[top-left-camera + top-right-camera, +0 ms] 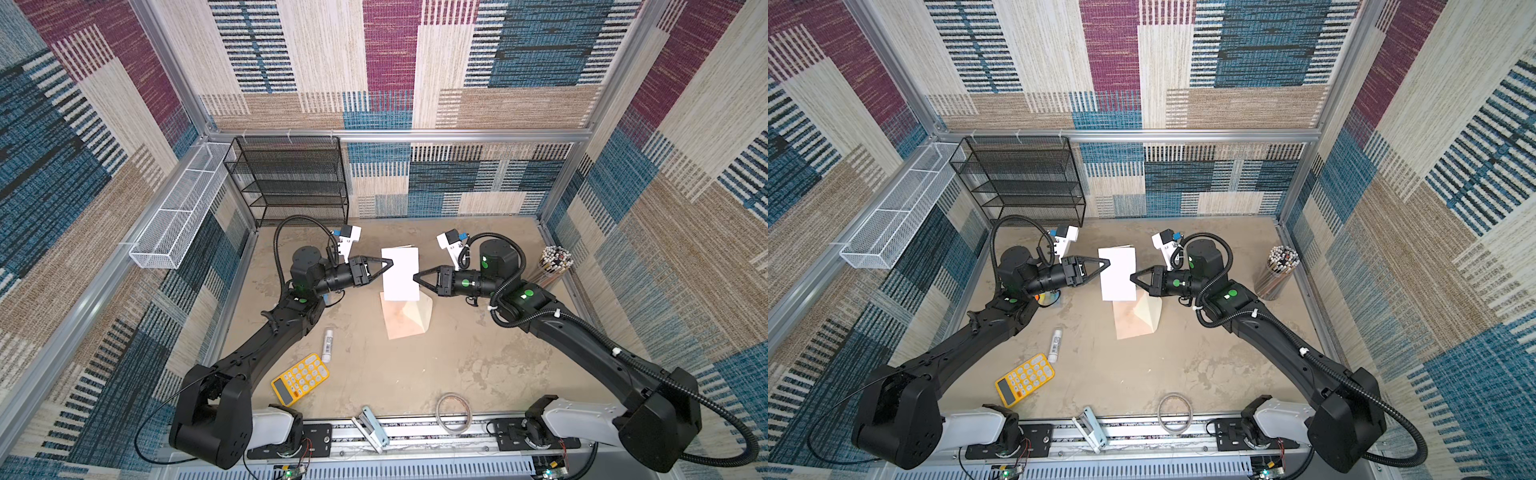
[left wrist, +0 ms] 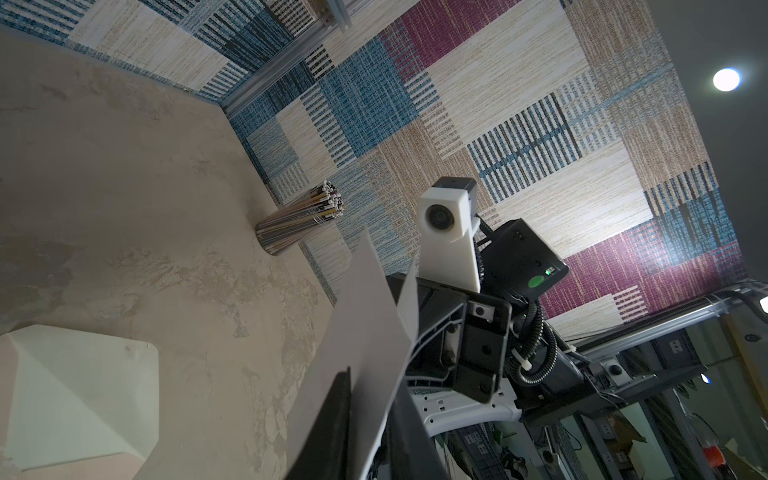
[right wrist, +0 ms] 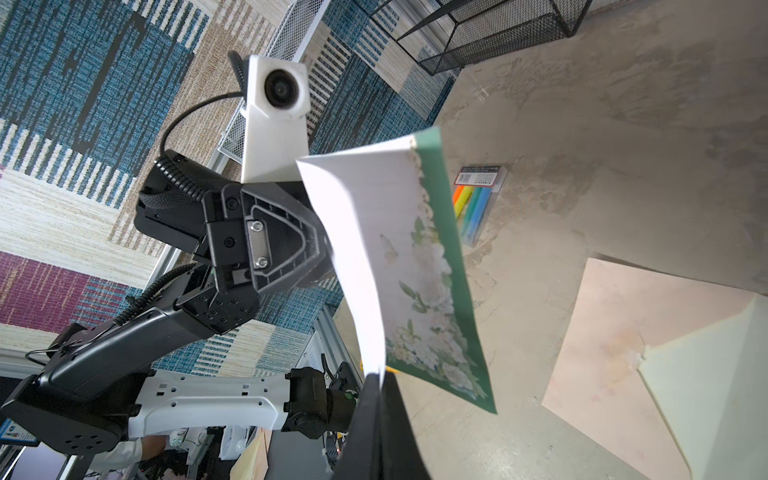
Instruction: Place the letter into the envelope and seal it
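The letter (image 1: 401,274) (image 1: 1119,274), white with a dark green flowered border (image 3: 440,291), hangs in the air between both grippers. My right gripper (image 1: 417,277) (image 3: 380,376) is shut on its right edge. At the sheet's left edge my left gripper (image 1: 388,266) (image 2: 372,386) has one finger on each face of the paper (image 2: 365,332) and is closing on it. The peach-pink envelope (image 1: 405,320) (image 1: 1138,322) lies flat on the table just below the letter. Its cream flap (image 3: 706,374) (image 2: 75,395) is open.
A yellow calculator (image 1: 300,378) and a white glue stick (image 1: 328,345) lie front left. A stapler (image 1: 372,428) and a tape ring (image 1: 454,413) sit at the front edge. Back left stand a black mesh shelf (image 1: 291,178) and a white basket (image 1: 178,220); right, a pencil cup (image 1: 555,266). Highlighters (image 3: 478,199) lie under the left arm.
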You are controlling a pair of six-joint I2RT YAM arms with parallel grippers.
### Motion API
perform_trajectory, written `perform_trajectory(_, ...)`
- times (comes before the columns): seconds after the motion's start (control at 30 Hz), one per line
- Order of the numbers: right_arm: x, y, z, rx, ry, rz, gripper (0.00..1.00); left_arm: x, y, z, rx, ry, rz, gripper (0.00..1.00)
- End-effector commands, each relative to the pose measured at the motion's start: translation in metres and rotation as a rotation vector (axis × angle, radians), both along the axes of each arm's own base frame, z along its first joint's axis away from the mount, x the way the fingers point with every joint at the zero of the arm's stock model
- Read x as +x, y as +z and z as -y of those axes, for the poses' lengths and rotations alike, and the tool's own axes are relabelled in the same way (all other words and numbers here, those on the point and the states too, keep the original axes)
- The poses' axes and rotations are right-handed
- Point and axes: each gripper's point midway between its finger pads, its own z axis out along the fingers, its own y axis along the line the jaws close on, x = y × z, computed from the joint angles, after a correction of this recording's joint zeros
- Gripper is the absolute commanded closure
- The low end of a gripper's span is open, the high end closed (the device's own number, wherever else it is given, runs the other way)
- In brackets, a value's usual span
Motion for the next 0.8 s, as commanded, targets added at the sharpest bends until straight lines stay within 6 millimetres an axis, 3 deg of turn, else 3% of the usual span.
perform_trajectory(0.0, -0.001, 0.007, -0.001, 0.025, 0.007, 0.021, 0.96, 0.001, 0.003, -0.001, 0.010, 0.012, 0.025, 0.86)
perform_trajectory(0.2, -0.003, 0.006, 0.000, 0.037, 0.021, 0.022, 0.83, 0.003, -0.001, 0.002, 0.019, 0.002, -0.008, 1.00)
perform_trajectory(0.37, -0.003, 0.002, 0.006, 0.044, 0.017, 0.032, 0.50, 0.003, 0.000, 0.001, 0.025, 0.012, -0.004, 1.00)
perform_trajectory(0.53, -0.003, -0.003, 0.015, 0.065, 0.000, 0.043, 0.25, 0.002, 0.001, 0.003, 0.025, 0.012, -0.007, 1.00)
perform_trajectory(0.77, -0.001, -0.007, 0.010, 0.106, 0.036, 0.059, 0.16, -0.002, 0.003, 0.012, 0.009, -0.016, -0.017, 1.00)
